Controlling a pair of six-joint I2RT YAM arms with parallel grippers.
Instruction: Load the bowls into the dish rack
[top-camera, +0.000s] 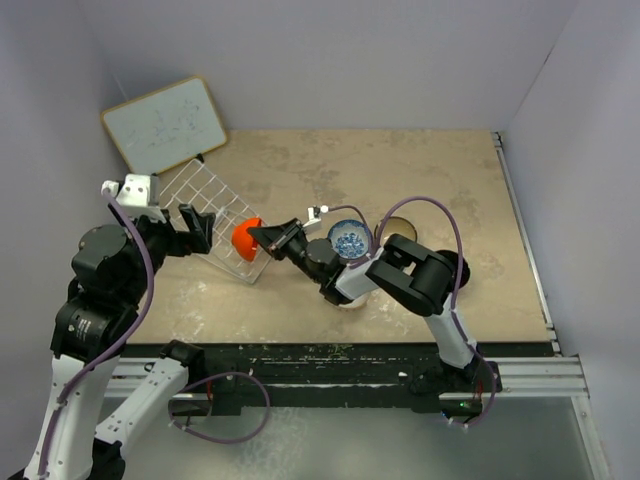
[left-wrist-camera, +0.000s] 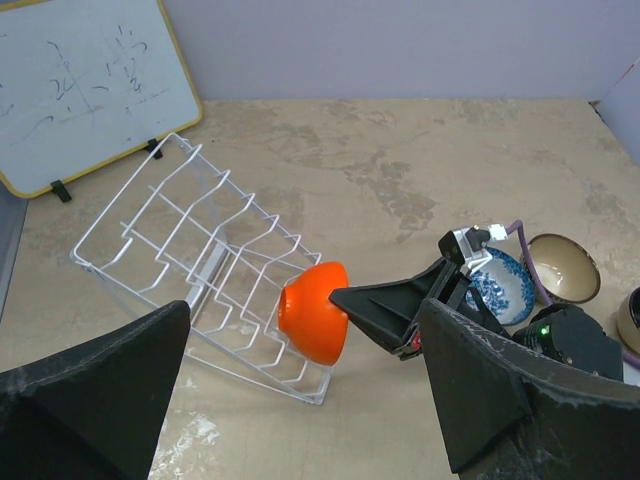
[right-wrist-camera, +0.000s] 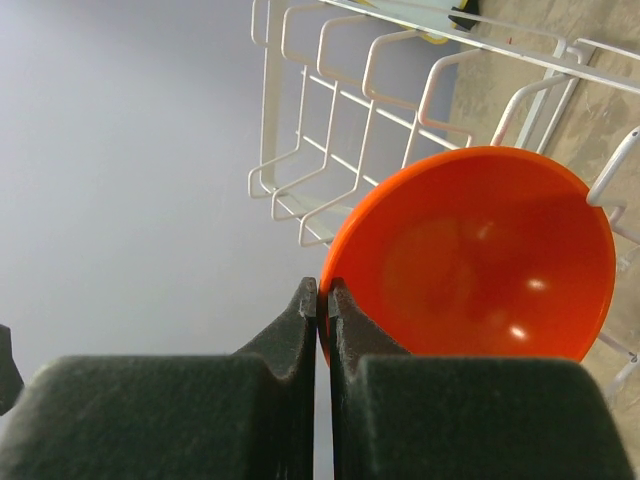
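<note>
My right gripper (top-camera: 268, 237) is shut on the rim of the bright orange-red bowl (top-camera: 246, 236), holding it on its side against the near right corner of the dish rack (top-camera: 200, 195). In the right wrist view the two fingers (right-wrist-camera: 305, 310) pinch the bowl's edge (right-wrist-camera: 480, 260), with rack wires behind it. My left gripper (left-wrist-camera: 303, 308) stands open high above the rack's left side, nothing between its fingers. The orange bowl (left-wrist-camera: 315, 315) rests among the prongs of the white wire rack (left-wrist-camera: 150, 215). A blue-and-white bowl (top-camera: 349, 241) and a tan bowl (top-camera: 403, 226) sit right of the rack.
A wood-framed whiteboard (top-camera: 165, 122) leans against the back left wall behind the rack. The right arm's elbow (top-camera: 415, 275) hangs over the bowls. The left wrist view shows the blue-and-white bowl (left-wrist-camera: 500, 285), the tan bowl (left-wrist-camera: 562, 265) and another bowl's rim (left-wrist-camera: 630, 320) at the edge.
</note>
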